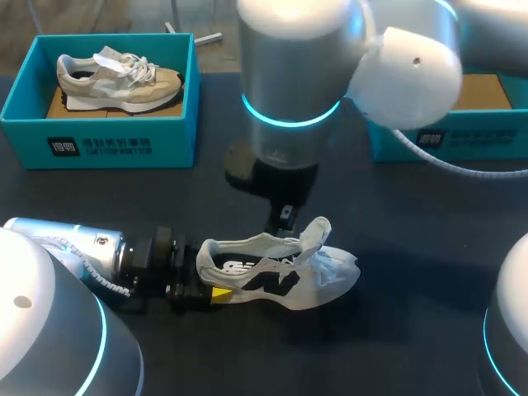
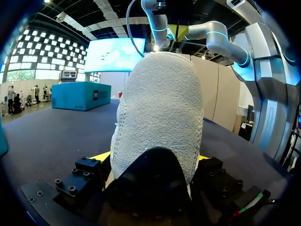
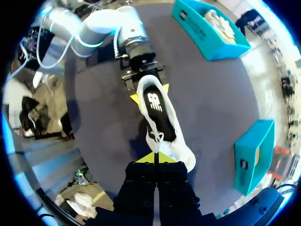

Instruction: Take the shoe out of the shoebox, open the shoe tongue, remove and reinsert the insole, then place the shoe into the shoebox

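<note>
A white mesh shoe (image 1: 318,276) sits upright on the dark table, toe to the right. My left gripper (image 1: 206,285) comes in from the lower left and is shut on the shoe's heel (image 2: 160,108), one yellow tip on each side. Inside the shoe shows the black insole (image 3: 155,103) with a white logo. The tongue (image 1: 318,231) stands up from the shoe. My right gripper (image 3: 155,158) hangs over the tongue and laces with its tips pressed together. I cannot see anything pinched between them. In the head view, the right gripper (image 1: 285,221) is just left of the raised tongue.
A teal shoebox (image 1: 99,144) at the back left holds a beige shoe (image 1: 120,81). A second teal shoebox (image 1: 445,140) stands at the back right, partly behind my right arm (image 1: 289,74). Bare tabletop lies in front of and to the right of the white shoe.
</note>
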`<state>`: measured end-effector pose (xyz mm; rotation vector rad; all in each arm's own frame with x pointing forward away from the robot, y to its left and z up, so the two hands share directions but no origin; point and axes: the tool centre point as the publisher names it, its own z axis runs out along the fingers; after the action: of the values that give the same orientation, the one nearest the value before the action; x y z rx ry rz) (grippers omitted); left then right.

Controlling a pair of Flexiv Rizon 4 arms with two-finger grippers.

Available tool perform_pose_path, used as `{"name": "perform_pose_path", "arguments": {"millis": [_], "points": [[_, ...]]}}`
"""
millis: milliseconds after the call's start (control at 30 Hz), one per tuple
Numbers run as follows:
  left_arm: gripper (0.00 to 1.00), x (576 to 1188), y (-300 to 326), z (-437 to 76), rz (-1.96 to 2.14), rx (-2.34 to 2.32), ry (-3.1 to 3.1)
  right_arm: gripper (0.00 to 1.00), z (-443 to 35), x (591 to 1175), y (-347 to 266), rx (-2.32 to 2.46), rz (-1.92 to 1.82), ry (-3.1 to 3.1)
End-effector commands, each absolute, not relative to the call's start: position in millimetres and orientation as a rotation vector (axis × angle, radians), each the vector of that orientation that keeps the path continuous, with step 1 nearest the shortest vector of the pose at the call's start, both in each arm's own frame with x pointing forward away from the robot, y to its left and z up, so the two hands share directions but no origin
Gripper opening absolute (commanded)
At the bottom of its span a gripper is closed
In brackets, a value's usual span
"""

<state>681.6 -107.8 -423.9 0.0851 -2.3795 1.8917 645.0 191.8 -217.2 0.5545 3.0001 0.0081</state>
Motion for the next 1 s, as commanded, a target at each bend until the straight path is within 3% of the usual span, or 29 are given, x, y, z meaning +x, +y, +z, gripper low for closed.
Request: {"name": "perform_pose_path", "arguments": {"millis": [33, 1000], "points": [[0.00, 681.5, -107.1, -426.3, 1.889, 0.086, -2.381, 0.00, -225.9, 651.5, 217.6, 0.459, -0.096, 3.016], [0.00, 681.5, -107.1, -426.3, 1.889, 0.086, -2.381, 0.00, -244.6, 656.1, 238.4, 0.270, -0.113, 2.984]]}}
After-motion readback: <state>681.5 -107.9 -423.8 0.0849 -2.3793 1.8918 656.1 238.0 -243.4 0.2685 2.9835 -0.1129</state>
